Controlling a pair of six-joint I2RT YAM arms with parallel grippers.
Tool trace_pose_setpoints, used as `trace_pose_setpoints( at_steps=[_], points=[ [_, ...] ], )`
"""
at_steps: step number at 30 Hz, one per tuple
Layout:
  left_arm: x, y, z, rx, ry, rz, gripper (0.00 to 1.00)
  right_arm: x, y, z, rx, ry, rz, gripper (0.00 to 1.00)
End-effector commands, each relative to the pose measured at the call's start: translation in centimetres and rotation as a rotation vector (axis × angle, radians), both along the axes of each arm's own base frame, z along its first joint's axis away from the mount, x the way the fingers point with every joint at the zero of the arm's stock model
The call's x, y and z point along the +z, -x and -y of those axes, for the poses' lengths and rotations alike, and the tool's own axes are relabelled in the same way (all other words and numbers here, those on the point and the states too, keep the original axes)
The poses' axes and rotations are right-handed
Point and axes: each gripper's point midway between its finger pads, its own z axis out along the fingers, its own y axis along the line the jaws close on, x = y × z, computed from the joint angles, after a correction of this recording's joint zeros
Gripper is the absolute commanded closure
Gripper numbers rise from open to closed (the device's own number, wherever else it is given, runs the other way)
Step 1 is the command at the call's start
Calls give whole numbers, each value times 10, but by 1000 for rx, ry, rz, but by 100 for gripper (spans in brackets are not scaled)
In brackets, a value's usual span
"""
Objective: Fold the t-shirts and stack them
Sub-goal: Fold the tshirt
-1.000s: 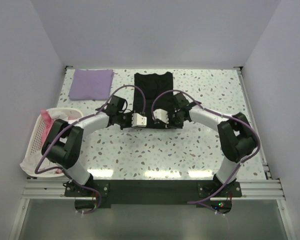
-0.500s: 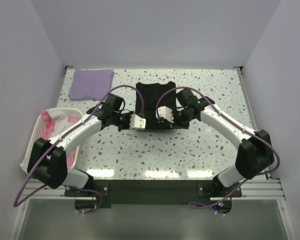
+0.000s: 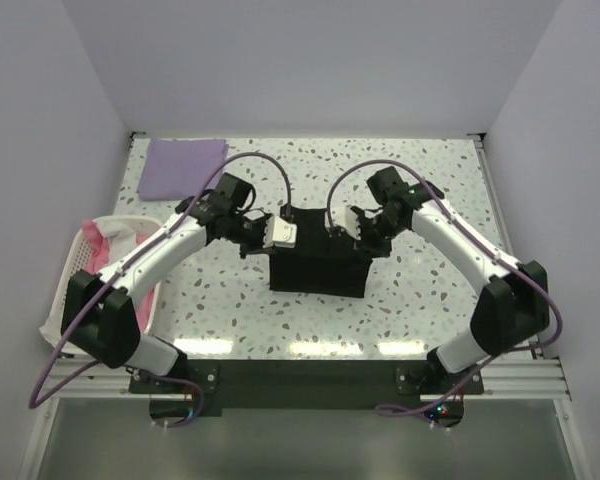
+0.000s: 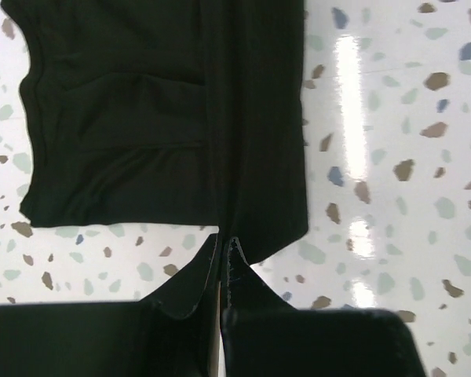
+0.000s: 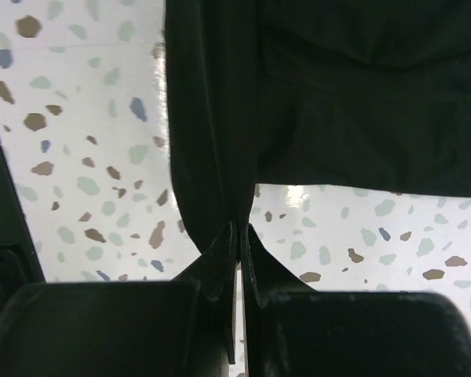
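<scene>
left tool (image 4: 226, 245) and right tool (image 5: 240, 232) each clenched on black t-shirt (image 3: 318, 272) edge; cloth hangs to counter (image 3: 420, 290).

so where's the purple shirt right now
In the top view the purple shirt lies folded at the far left corner of the table, beyond the laundry basket.

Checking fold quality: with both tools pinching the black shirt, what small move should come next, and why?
Probably lower both tools together and lay the pinched edge flat on the table. The left tool and right tool are each shut on the black t-shirt, whose edge is raised while the rest sags beneath.
</scene>
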Motion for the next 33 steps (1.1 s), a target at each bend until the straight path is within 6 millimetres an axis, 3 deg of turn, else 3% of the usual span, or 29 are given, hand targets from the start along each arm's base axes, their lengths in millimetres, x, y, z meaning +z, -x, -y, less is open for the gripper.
trace_pose_setpoints(
  at_steps=[1, 2, 4, 5, 6, 8, 9, 11, 12, 13, 16, 19, 23, 25, 29, 30, 32, 33],
  points=[
    [5, -41, 4, 63, 17, 16, 100, -6, -31, 5, -6, 2, -9, 100],
    [-7, -50, 5, 72, 12, -13, 100, -2, -41, 4, -8, 0, 8, 100],
    [-7, -75, 5, 98, 20, 0, 100, -17, -55, 5, -10, 20, -15, 100],
    [-22, -83, 5, 105, 11, -36, 100, -18, -64, 6, -16, 27, -3, 100],
    [-20, -95, 6, 111, 21, -26, 100, -28, -73, 5, -25, 30, -11, 100],
    [-38, -109, 4, 129, 8, -60, 100, -33, -89, 4, -40, 26, -7, 100],
    [-39, -121, 5, 137, 15, -37, 100, -47, -94, 3, -42, 35, -37, 100],
    [-57, -134, 6, 169, 0, -55, 100, -51, -110, 0, -60, 31, -28, 100],
    [-57, -141, 9, 175, 2, -56, 100, -58, -115, -1, -71, 29, -40, 100],
    [-70, -143, 9, 182, -10, -88, 99, -68, -119, -3, -75, 36, -59, 100],
    [-81, -152, 15, 214, -1, -117, 98, -93, -124, -3, -91, 49, -77, 100],
    [-101, -141, 15, 242, -13, -198, 98, -110, -133, -4, -124, 60, -68, 100],
    [-124, -109, 3, 269, -49, -284, 97, -125, -121, -5, -151, 64, -119, 100],
    [-120, -96, -1, 268, -48, -293, 98, -135, -102, -5, -140, 78, -140, 100],
    [-119, -53, -12, 250, -54, -358, 98, -136, -63, -11, -118, 72, -186, 100],
    [-117, -46, -13, 245, -49, -362, 98, -127, -56, -16, -115, 58, -173, 100],
    [-109, -26, -17, 240, -33, -378, 98, -128, -34, -13, -125, 52, -211, 100],
    [-106, -18, -17, 235, -30, -386, 98, -116, -25, -16, -151, 21, -230, 99]
  ],
)
